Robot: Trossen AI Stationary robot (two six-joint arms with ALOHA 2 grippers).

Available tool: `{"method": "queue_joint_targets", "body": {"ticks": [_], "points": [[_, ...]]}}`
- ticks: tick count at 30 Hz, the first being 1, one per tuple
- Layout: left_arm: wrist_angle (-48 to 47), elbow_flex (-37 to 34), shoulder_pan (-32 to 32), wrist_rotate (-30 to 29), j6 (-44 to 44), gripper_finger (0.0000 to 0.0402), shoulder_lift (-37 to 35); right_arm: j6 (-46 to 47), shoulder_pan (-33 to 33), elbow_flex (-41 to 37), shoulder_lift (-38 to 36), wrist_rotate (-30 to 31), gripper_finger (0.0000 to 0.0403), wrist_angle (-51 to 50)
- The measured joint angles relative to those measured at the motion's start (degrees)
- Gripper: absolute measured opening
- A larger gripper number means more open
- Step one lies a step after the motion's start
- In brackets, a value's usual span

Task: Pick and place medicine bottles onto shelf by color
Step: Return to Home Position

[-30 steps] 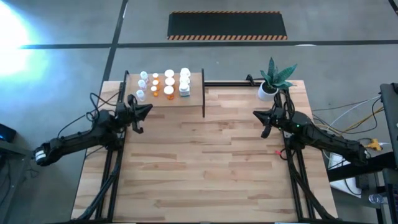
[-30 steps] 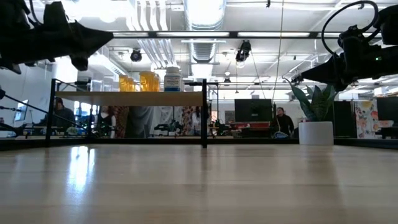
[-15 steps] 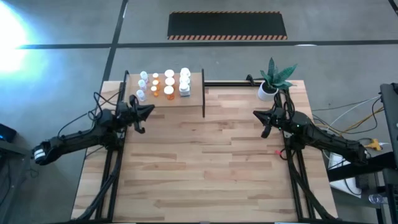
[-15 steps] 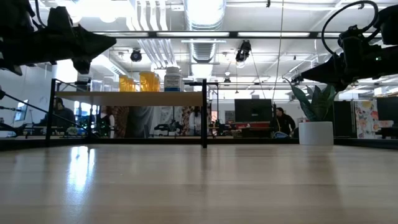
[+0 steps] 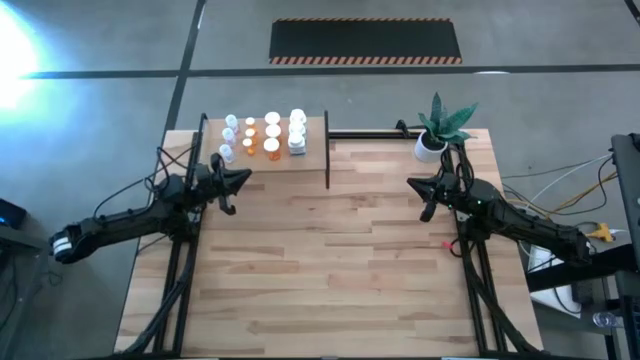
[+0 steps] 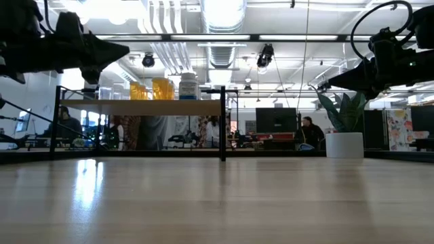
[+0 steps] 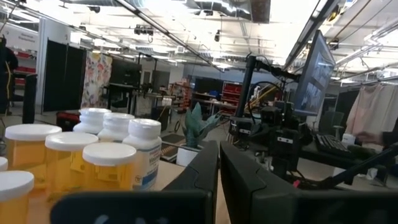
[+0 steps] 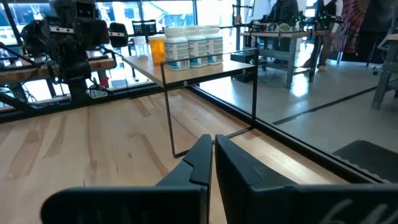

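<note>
The left gripper (image 5: 241, 177) hangs above the table (image 5: 330, 270) near its left edge, just in front of the shelf's front left corner. In its wrist view its two dark fingers (image 7: 202, 171) lie almost together with only a thin slit between them, and they hold nothing. The shelf (image 5: 314, 150), a light wooden board on black posts, stands at the far left part of the table and carries all the bottles (image 5: 264, 134) in four short lines running front to back. The clear-bluish bottles (image 5: 229, 136) are at the left end. The orange bottles (image 5: 261, 134) fill the two middle lines. The white bottles (image 5: 297, 130) stand at the right end, near the dark upright divider (image 5: 327, 150). From table height the orange bottles (image 6: 151, 89) and a white one (image 6: 188, 87) stand upright on the board (image 6: 146, 107). The right gripper (image 5: 411, 183) hangs over the right side of the table, well apart from the shelf. Its fingers (image 8: 199, 162) are pressed nearly closed with nothing held between them. Just behind it, at the far right corner, stands a white plant pot (image 5: 430, 147) with a green plant.
</note>
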Motion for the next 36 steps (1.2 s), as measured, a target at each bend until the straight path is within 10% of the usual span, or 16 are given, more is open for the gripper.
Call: {"method": "queue_joint_targets", "body": {"ticks": [36], "points": [[0.2, 0.0, 0.0, 0.0, 0.3, 0.0, 10.0, 0.0, 0.0, 0.0, 0.0, -0.1, 0.0013, 0.0]]}}
